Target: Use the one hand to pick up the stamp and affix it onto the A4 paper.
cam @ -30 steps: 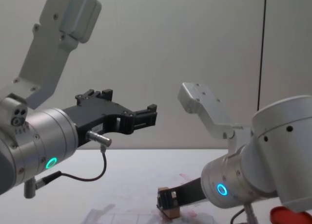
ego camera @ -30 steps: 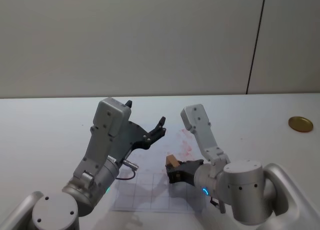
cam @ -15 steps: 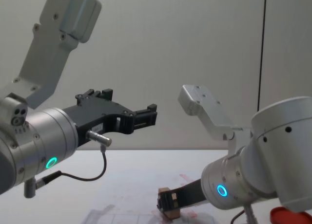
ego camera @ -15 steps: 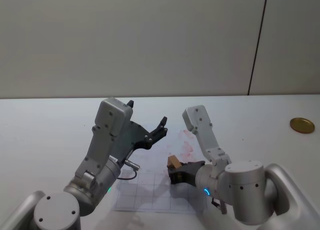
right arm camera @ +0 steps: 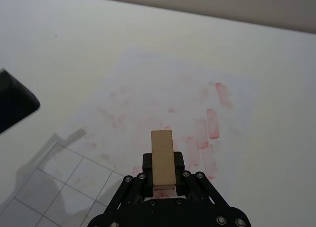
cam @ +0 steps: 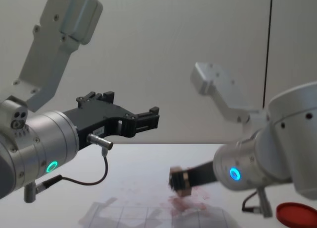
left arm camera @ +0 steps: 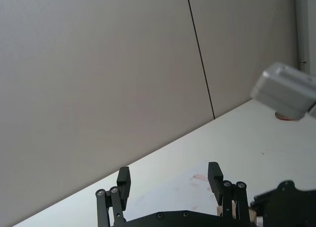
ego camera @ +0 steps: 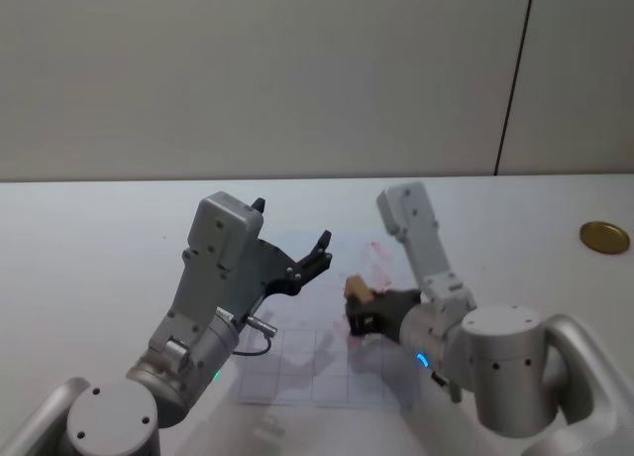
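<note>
Right gripper (ego camera: 363, 311), centre of the head frame, just right of middle: black fingers closed on the stamp (ego camera: 358, 288). The tan block stands out past the fingertips, pinched at its lower part.

Right wrist view: stamp (right arm camera: 163, 158) lower centre, long side running up the frame, clamped between the two fingers of the right gripper (right arm camera: 163, 178). Behind it lies the A4 paper (right arm camera: 148, 84), with pink-red stamp marks just right of the block and a faint grid in the lower left corner.

Chest view: stamp (cam: 181, 181) low and centre-right at the tip of the right gripper (cam: 182, 179). It hangs above the sheet (cam: 148, 210), not touching, with red marks directly below.

Left gripper (ego camera: 289, 228) sits left of centre in the head frame, raised above the table (ego camera: 89, 248), fingers spread wide and holding nothing. It is well apart from the stamp.

Red ink pad (cam: 297, 214) sits in the lower right corner of the chest frame. A gold disc (ego camera: 604, 237) rests on the table at the right edge of the head frame.
</note>
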